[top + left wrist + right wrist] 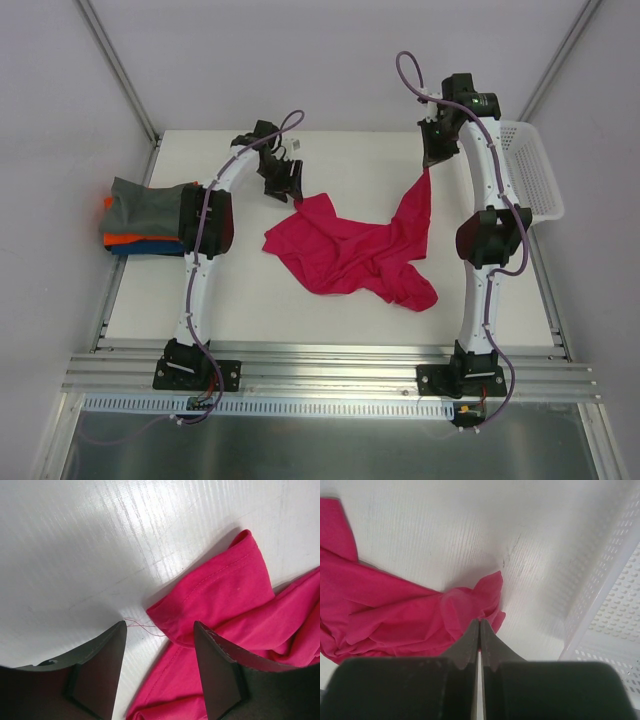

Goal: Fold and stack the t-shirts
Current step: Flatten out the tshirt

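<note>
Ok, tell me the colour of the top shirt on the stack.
Grey; the top shirt shows best in the top external view.

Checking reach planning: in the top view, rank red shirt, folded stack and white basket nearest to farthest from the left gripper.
1. red shirt: mid-table, its corner right beside the left gripper.
2. folded stack: at the table's left edge.
3. white basket: at the far right edge.

The right gripper [479,630], its two dark fingers pressed together, pinches a bunched edge of a magenta t-shirt [395,615]. The shirt lies crumpled on a white table [445,530]. A white lattice basket [610,605] stands at right.
</note>
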`<state>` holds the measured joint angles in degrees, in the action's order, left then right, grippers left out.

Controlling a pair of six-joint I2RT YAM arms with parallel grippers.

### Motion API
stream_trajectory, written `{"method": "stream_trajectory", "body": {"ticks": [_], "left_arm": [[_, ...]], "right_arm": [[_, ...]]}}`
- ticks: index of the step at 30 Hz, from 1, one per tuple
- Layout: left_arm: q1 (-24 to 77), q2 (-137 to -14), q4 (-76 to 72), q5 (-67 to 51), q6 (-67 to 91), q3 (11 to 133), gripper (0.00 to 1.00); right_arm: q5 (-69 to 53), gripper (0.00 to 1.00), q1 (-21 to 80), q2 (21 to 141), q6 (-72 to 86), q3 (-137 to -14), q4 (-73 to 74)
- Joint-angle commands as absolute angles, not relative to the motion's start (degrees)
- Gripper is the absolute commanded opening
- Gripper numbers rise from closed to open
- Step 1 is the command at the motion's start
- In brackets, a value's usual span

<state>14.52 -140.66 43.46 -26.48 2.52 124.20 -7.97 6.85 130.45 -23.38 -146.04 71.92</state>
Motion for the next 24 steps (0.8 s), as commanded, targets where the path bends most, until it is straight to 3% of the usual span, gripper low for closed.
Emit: {"method": "stream_trajectory", "body": {"ticks": [1, 11, 14, 22, 24], "left_arm": [[14.2, -141.5, 43.3, -29.5, 2.8, 124.3, 0.56], [14.4, -143.3, 42.9, -33.1, 3.7, 124.1, 0.53], [14.7, -143.9, 42.8, -33.3, 4.0, 124.0, 0.47], [14.2, -142.5, 42.8, -31.8, 4.9, 122.1, 0.14], [14.0, -141.5, 42.9, -31.6, 4.8, 121.6, 0.11]], "right_arm": [[-6.7, 0.00, 7.2, 127.2, -22.7, -148.3, 70.8], [-5.8, 0.01, 7.6, 128.1, -22.8, -148.5, 70.5], [-5.6, 0.01, 7.7, 128.2, -22.9, -148.6, 70.4], [-5.1, 0.01, 7.9, 128.5, -23.1, -148.5, 70.3], [-4.9, 0.01, 7.9, 128.7, -23.3, -148.6, 70.2]]}}
